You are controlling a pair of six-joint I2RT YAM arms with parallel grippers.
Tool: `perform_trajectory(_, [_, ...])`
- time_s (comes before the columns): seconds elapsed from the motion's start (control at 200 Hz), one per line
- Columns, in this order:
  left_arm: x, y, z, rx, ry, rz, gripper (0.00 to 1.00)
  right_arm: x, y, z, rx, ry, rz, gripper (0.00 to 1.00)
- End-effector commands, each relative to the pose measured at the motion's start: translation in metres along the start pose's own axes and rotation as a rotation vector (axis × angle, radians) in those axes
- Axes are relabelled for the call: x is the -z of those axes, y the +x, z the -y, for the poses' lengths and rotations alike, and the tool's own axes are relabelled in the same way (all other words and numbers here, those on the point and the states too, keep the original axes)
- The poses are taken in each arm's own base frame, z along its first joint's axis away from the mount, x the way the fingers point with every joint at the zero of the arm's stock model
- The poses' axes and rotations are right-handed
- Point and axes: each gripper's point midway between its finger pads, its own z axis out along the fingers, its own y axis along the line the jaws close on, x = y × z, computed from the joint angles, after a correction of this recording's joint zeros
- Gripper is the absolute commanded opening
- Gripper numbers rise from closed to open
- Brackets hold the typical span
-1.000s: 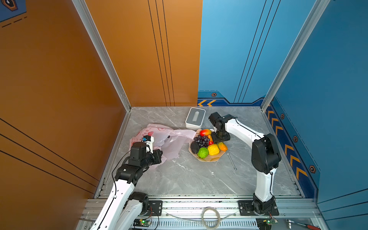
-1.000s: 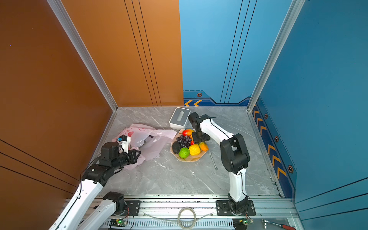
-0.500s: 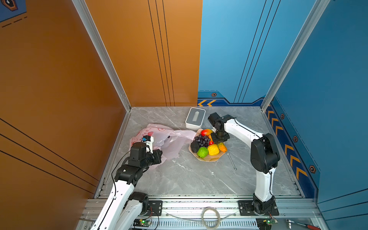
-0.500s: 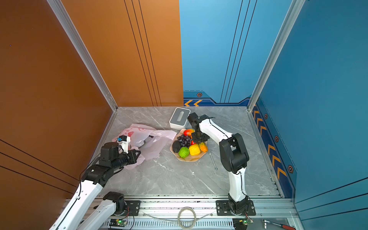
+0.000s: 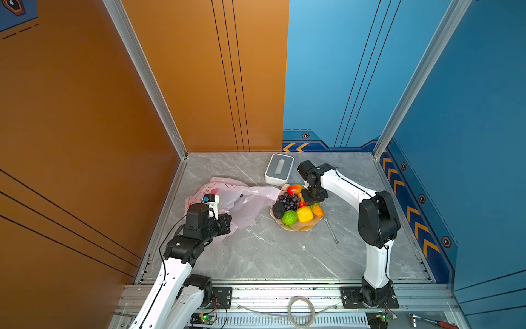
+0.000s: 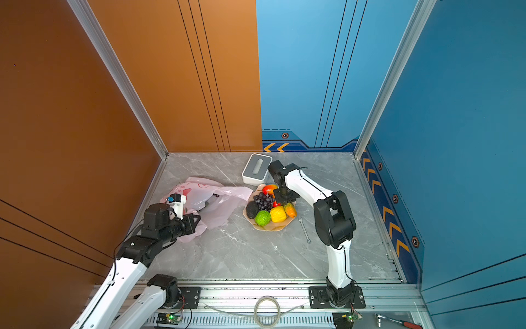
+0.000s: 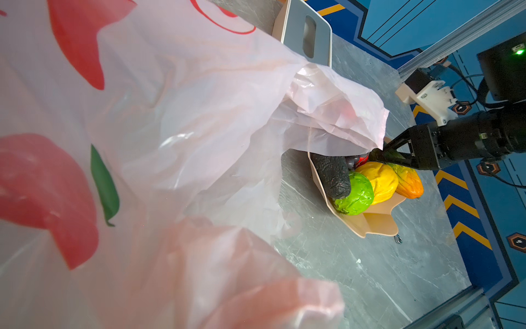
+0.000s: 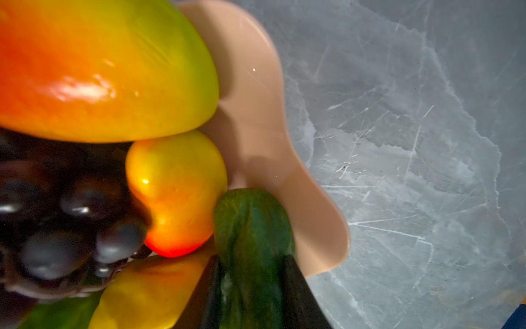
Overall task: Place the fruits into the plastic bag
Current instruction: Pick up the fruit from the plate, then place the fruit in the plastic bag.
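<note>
The fruits lie heaped on a peach plate (image 5: 301, 226): purple grapes (image 5: 289, 200), a red-orange mango (image 5: 294, 188), a blackish avocado (image 5: 278, 210), a lime-green one (image 5: 289, 218), a yellow one (image 5: 305, 213) and an orange fruit (image 5: 317, 210). My right gripper (image 8: 252, 262) reaches down into the plate's far side, shut on the orange fruit's dark green end (image 8: 250, 222). The pink plastic bag (image 5: 242, 199) lies crumpled left of the plate. My left gripper (image 5: 227, 220) is shut on the bag's near edge; in the left wrist view the plastic bag (image 7: 170, 128) hides its jaws.
A white-and-grey box (image 5: 279, 169) stands just behind the plate. A small metal wrench (image 5: 331, 229) lies on the marble right of the plate. Orange and blue walls close in the table on three sides.
My right gripper's jaws have narrowed onto the orange fruit's green end. The left arm and the bag have not moved.
</note>
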Motion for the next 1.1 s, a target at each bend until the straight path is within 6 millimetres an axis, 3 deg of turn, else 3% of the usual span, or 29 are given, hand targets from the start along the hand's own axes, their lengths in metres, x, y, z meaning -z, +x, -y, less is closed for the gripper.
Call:
perform_trajectory(0.0, [0.002,0.000,0.000,0.002,-0.009,0.004,0.00,0.036,-0.014,0.005,-0.026,-0.004,0.099,0.19])
perform_trajectory(0.34, [0.002,0.000,0.000,0.003,-0.008,0.002,0.00,0.064,-0.022,-0.002,-0.072,-0.108,0.169,0.19])
perform_trajectory(0.616, [0.001,0.000,0.000,0.003,-0.006,-0.001,0.00,0.104,-0.032,-0.018,-0.167,-0.345,0.243,0.19])
perform_trajectory(0.836, [0.001,0.001,0.000,0.001,-0.006,-0.002,0.00,0.154,-0.045,-0.049,-0.230,-0.630,0.337,0.19])
perform_trajectory(1.091, [0.001,0.002,0.001,-0.003,-0.005,-0.002,0.00,0.204,-0.054,-0.100,-0.281,-0.995,0.410,0.19])
